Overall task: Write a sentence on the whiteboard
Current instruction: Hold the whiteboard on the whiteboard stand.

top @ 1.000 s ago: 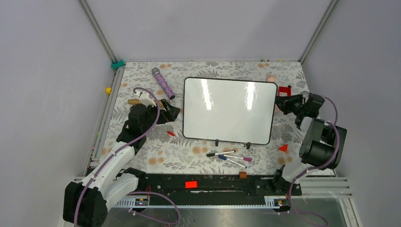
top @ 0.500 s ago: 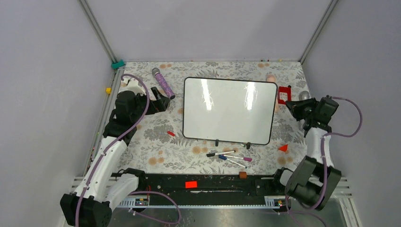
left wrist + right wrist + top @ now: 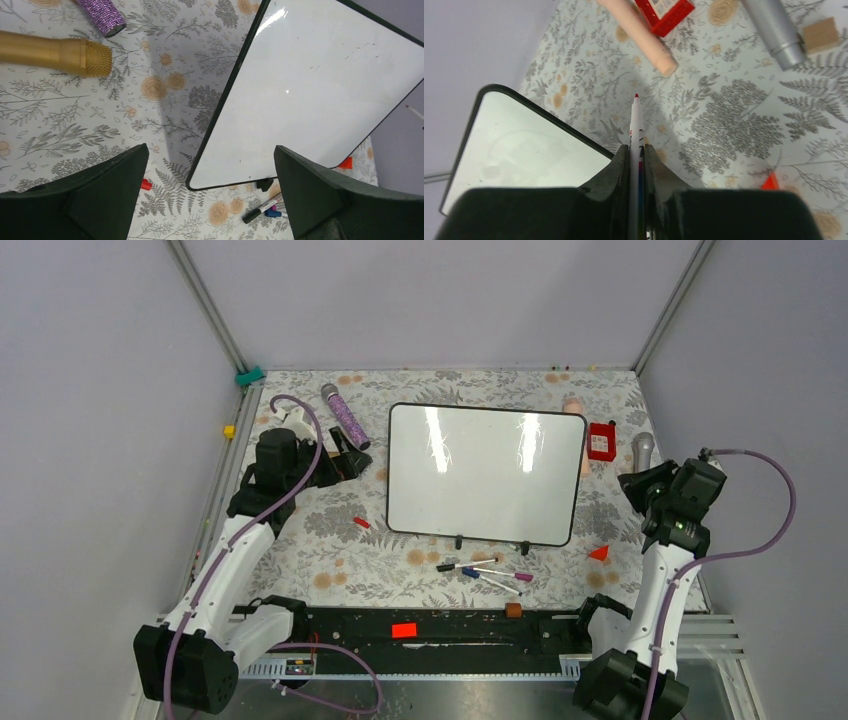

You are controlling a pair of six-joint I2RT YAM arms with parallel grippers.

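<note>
Left tool (image 3: 210,150) fingers spread wide; right tool (image 3: 636,148) pinched on marker (image 3: 636,117); arms angled outward.

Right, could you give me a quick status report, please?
Left gripper open, empty. Right gripper shut on red-tipped marker, beside the whiteboard. Board blank, nothing written yet. Nothing lying on it.

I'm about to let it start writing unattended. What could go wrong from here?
Nothing holds the whiteboard: the left gripper is open beside its left edge, so pen pressure may slide it across the cloth. The marker sticks far out of the right gripper, so it may tilt or slip between the fingers when it is pressed down.
</note>
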